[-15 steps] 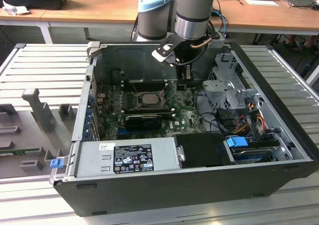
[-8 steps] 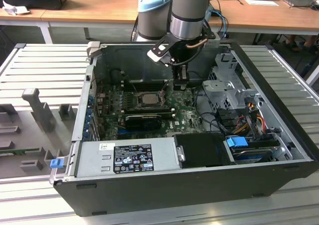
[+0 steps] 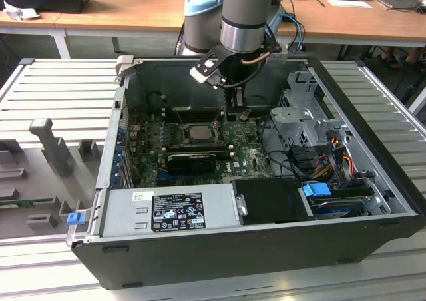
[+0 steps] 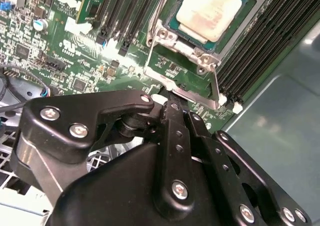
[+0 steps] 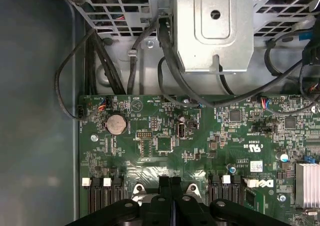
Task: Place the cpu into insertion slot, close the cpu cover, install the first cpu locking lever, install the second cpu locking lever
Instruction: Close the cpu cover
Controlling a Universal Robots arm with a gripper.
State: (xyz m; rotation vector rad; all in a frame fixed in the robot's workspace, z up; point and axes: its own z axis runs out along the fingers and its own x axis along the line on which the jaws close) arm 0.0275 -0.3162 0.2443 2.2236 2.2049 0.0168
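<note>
Silver cpu cover (image 4: 215, 83) lies open; pincer (image 4: 172, 106) pressed together at its rim, contact hidden.

One arm (image 3: 247, 14) carries one tool (image 5: 170, 180) with two fingers (image 5: 163, 187). One open computer case (image 3: 373, 201) lies on one slatted worktop (image 3: 60, 88). Inside it are one green motherboard (image 3: 249, 156), one cpu (image 3: 198, 132), one insertion slot (image 4: 172, 23) and one cpu cover (image 4: 215, 83).

In the exterior view there is one silver power supply (image 3: 170, 211) at six o'clock from the cpu and one metal drive cage (image 3: 303, 111) at three o'clock from it. There are two blue plastic tabs (image 3: 318, 189): one inside the case at four o'clock from the cpu, the other tab (image 3: 75, 217) outside at eight o'clock.

The first wrist view adds one round coin cell (image 5: 116, 123) and one finned heatsink (image 5: 306, 183).
</note>
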